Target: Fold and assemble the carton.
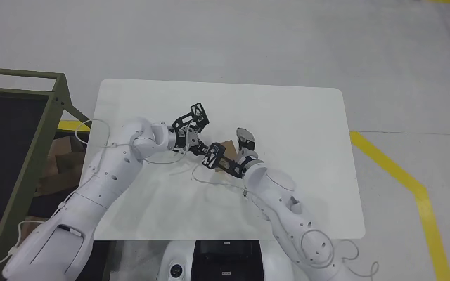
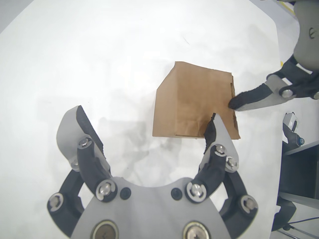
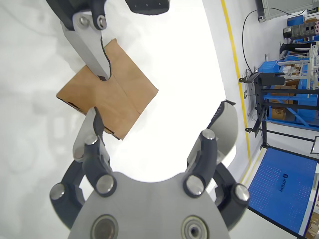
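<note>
- Left gripper (image 2: 147, 111), at about ten o'clock of the carton in the top view: fingers spread wide, grasping nothing. One black-padded fingertip (image 2: 211, 130) rests on the carton's upper face beside its centre seam; the other hangs over bare table.
- Small brown cardboard carton (image 1: 226, 149), near the middle of the white rounded table (image 1: 302, 112): squat and box-shaped, its top panels meeting at a seam. A dark gap shows along one edge in the right wrist view, so that end is probably not fully closed.
- Right gripper (image 3: 159, 106), at about three o'clock of the carton: fingers likewise released and clasping nothing. One fingertip (image 2: 241, 99) touches the carton's side edge; its partner stands well apart.
- Step in hand, as judged: pressing the flaps flat while the box is steadied.
- Method advised: push straight down at the seam with the left fingertip and brace the opposite edge with the right, so the light carton cannot skid on the smooth table. Apply force gently, since the thin board may buckle or a flap spring up.
</note>
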Controlling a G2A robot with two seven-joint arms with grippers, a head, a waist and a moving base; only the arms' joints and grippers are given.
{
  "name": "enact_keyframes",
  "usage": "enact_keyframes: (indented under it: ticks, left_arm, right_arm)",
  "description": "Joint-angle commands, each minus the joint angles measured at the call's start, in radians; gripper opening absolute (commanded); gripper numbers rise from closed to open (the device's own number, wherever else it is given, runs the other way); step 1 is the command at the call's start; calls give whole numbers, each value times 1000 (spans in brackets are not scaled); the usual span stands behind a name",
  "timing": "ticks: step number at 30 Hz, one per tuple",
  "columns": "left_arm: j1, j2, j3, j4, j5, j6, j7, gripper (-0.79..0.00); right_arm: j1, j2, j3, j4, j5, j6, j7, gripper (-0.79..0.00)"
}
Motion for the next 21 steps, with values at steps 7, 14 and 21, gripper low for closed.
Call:
enact_keyframes:
  ticks: [7, 14, 21]
  left_arm:
    - [23, 6, -28, -26, -13, -10, 54, 0]
    - [72, 22, -108, -47, -30, 5, 158, 0]
    - [112, 37, -169, -53, -64, 4, 180, 0]
  right_arm:
    - [-93, 15, 45, -104, 17, 57, -106, 0]
    - [-209, 25, 89, -136, 85, 181, -271, 0]
    - [-215, 26, 91, -138, 88, 187, -275, 0]
